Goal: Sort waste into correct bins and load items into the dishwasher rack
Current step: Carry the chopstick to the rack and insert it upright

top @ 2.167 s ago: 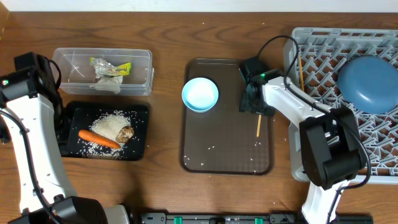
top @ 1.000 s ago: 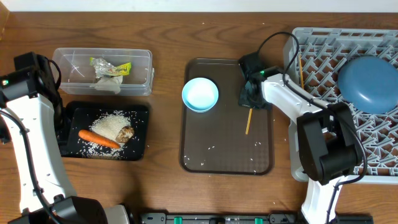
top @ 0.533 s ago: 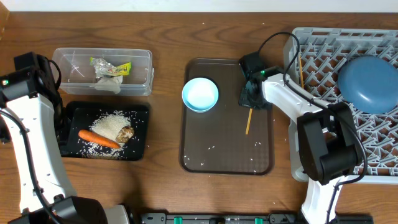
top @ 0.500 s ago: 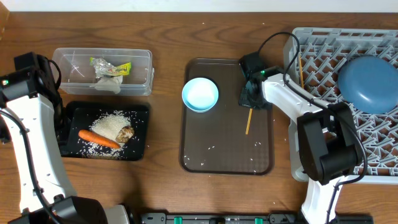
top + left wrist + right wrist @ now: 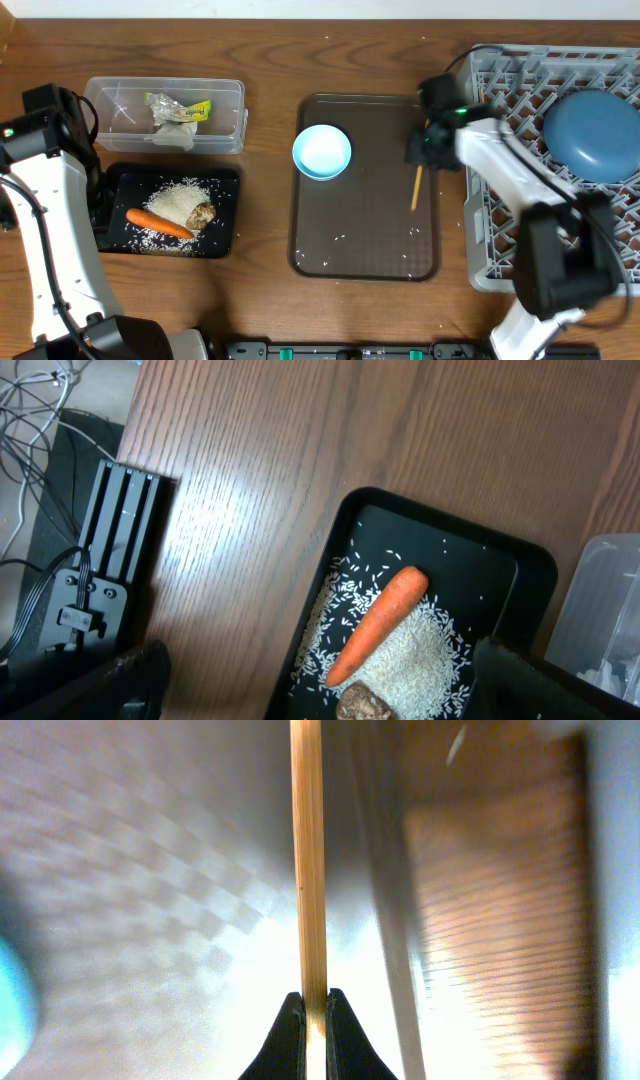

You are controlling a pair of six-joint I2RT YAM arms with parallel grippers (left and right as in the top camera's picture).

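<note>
- Overhead view, counted: one tub (image 5: 228,100), one black tray (image 5: 228,180), one brown tray (image 5: 365,230), one rack (image 5: 600,60), two arms.
- Waste in the tub, upper left of the frame: one wrapper (image 5: 182,106) and one tissue (image 5: 176,130), touching each other. The wrapper's print is too small to read.
- Waste in the black tray, just below the tub: one carrot (image 5: 158,222), one lump (image 5: 203,213) and a heap of rice (image 5: 175,200) with loose grains around it. The carrot lies aslant against the rice and the lump sits at the heap's right edge.
- Dishes: one bowl (image 5: 322,151) stands in the upper left of the brown tray, and one plate (image 5: 592,135) rests on the rack at the right edge of the frame.
- A few stray rice grains lie on the lower part of the brown tray.
- The right gripper (image 5: 424,150), centre right, has its jaws clamped together on one chopstick (image 5: 416,188), which hangs over the right side of the brown tray, beside the rack. Whether its tip touches the tray I cannot tell.
- Right wrist view: the fingertips pinch the chopstick at the bottom of the frame, and the stick runs straight up.
- Left wrist view: the left gripper (image 5: 320,660) has its jaws wide apart, holding nothing, above the black tray and carrot.
</note>
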